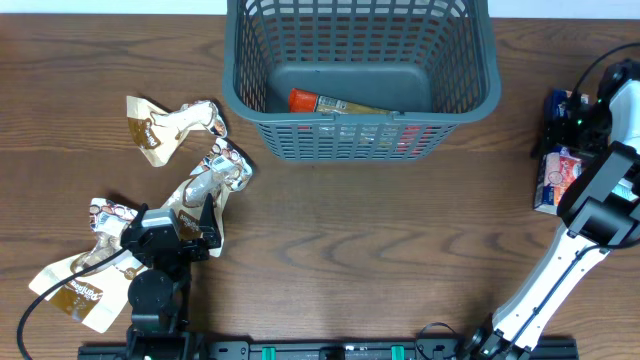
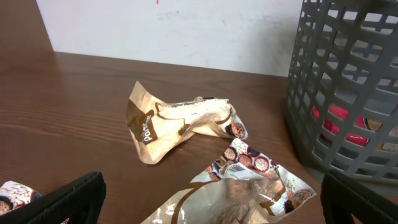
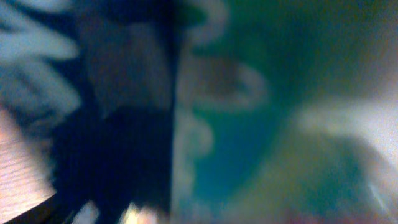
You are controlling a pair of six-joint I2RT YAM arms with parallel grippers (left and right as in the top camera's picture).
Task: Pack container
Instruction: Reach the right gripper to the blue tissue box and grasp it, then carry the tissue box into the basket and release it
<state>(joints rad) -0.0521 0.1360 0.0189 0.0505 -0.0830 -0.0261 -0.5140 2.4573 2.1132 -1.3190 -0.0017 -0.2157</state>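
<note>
Container [image 1: 300, 141] with red-orange packet [image 1: 319, 102] inside

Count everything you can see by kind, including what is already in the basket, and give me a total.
Basket: 1
Brown-and-white snack pouches on the table: 3 (far, middle, near; the near one is partly hidden by the arm and could be two)
Red packet in the basket: 1
Blue packets at the table's right side: 2
Total: 7

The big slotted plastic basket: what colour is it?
The lattice-sided plastic basket is dark grey; clearest in overhead view.
</note>
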